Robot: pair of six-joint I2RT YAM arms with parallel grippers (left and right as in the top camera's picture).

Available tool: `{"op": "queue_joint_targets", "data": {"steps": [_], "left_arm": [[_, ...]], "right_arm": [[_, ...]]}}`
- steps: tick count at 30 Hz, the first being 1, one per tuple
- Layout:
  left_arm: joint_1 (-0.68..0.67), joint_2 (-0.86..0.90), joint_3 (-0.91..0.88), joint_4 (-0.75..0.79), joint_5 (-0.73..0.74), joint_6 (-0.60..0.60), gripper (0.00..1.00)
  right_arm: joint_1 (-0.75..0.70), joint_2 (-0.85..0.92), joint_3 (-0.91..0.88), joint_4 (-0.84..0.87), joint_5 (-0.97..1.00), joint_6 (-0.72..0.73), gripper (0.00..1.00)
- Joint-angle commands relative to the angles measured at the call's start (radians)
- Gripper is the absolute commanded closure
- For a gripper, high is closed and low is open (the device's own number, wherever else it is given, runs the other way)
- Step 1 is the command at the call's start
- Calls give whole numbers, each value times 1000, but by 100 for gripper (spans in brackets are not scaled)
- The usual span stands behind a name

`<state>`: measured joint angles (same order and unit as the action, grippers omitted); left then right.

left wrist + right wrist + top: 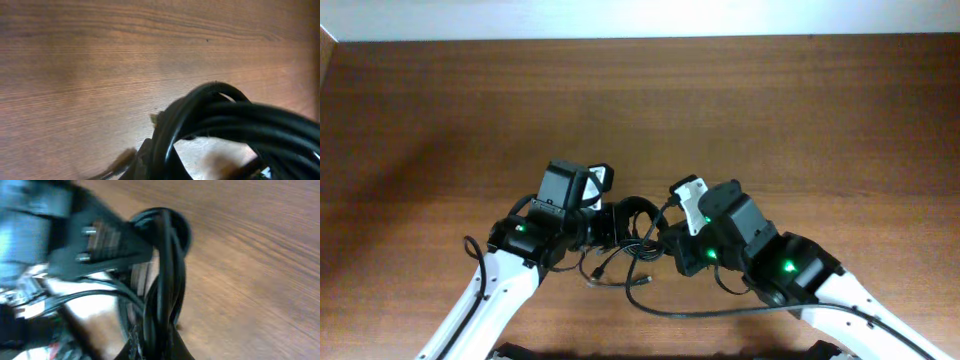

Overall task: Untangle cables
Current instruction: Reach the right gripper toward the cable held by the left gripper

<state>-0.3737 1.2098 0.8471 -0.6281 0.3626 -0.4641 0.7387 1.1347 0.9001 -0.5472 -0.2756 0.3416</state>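
Note:
The cables (pixel 638 222) are a knotted bundle of thin black cords between the two grippers at the table's lower middle, with loose plug ends trailing below. My left gripper (pixel 612 224) grips the bundle from the left; in the left wrist view the looped cords (pixel 225 115) pass between its fingers (pixel 160 160). My right gripper (pixel 665 238) grips the bundle from the right; in the right wrist view the cords (pixel 167 275) run up from between its fingers (pixel 157 342), with the left gripper (pixel 100 245) close behind them.
The brown wooden table (pixel 770 110) spreads all around. A thicker black arm wire (pixel 720 308) curves along the table's near edge below the right arm. A pale wall strip (pixel 640 15) runs along the far edge.

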Motion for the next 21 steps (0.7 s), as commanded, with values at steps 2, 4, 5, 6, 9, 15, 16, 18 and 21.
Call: {"op": "queue_joint_targets", "data": {"steps": [2,4,5,6,9,15,16,18,21], "left_arm": [[30,5,1,11,-375,-87,100],[30,5,1,11,-378,-150,98],[30,5,1,11,-378,-174,96],[30,5,1,11,-378,-192,94],[30,5,1,6,-371,-195,93],[30,5,1,42,-112,1,91],[30,5,1,36,-112,32,62],[30,5,1,6,-127,55,8],[30,5,1,-29,-127,55,1]], "right_arm": [[20,-216,16,-2,-350,2,96],[20,-286,16,-2,-361,2,96],[20,-322,16,-2,-361,2,96],[20,-351,16,-2,-360,3,96],[20,-408,15,-4,-341,3,96],[20,-345,14,-62,-209,91,87],[20,-324,14,-62,-209,91,84],[20,-279,14,-62,-209,100,75],[20,-217,14,-63,-209,113,72]]}}
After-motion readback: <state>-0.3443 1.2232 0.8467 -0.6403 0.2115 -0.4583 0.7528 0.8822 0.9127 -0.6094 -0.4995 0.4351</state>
